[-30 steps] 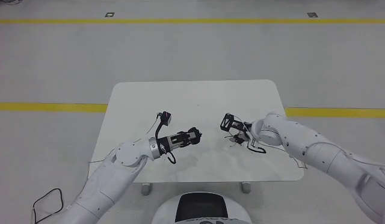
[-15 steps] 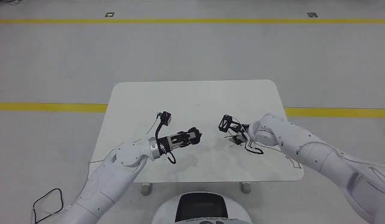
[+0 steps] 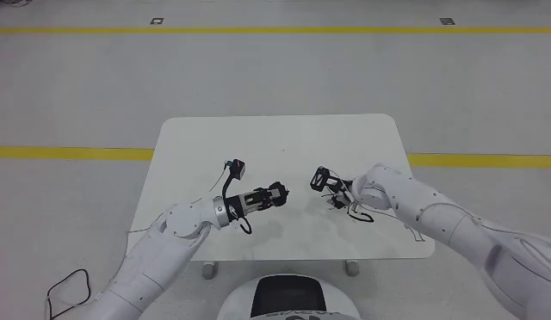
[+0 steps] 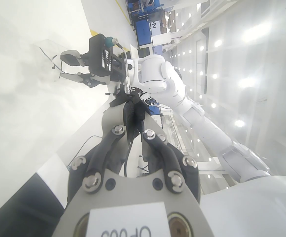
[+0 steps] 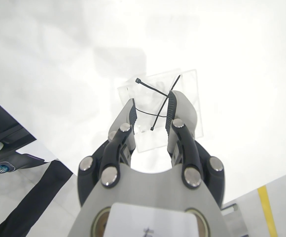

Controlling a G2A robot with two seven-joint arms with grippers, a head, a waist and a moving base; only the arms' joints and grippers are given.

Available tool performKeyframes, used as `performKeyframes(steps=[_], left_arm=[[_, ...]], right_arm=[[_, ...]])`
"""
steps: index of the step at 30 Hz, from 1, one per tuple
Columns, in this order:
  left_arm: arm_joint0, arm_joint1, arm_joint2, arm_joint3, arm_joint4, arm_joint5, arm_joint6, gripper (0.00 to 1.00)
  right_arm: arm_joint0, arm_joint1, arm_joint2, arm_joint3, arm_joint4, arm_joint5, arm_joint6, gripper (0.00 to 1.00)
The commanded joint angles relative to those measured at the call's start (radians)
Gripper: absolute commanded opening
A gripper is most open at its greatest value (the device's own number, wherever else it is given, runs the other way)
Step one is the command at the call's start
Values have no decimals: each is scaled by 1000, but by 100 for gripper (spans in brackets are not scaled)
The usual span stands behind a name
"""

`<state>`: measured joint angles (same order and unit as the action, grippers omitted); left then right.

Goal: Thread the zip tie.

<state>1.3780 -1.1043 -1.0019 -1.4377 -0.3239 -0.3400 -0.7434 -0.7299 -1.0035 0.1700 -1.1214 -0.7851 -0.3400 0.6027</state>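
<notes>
Since the right gripper (image 5: 152, 97) is partly open and straddles the zip tie (image 5: 163, 105) on its clear plate (image 5: 149, 141), I'd drop straight down and pinch just that strand. What looks like a second tie (image 5: 153, 88) crosses it, so grab away from the crossing. The left gripper (image 3: 281, 192) hovers nearby with its fingers together, can't tell if anything's pinched. Plain white table (image 3: 284, 139), pale floor with yellow lines (image 3: 86, 152) around it.

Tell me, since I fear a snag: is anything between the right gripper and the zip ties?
Nothing visible. The open right gripper hangs right over the crossed zip ties on the clear plate, with its fingers either side.
</notes>
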Motion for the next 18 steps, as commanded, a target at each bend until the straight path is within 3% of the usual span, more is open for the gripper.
performKeyframes(steps=[1, 18], left_arm=[[0, 0, 0, 0, 0, 0, 0, 0], [0, 0, 0, 0, 0, 0, 0, 0]], right_arm=[[-2, -6, 0, 12, -8, 0, -6, 28], [-19, -53, 0, 104, -99, 0, -99, 22]])
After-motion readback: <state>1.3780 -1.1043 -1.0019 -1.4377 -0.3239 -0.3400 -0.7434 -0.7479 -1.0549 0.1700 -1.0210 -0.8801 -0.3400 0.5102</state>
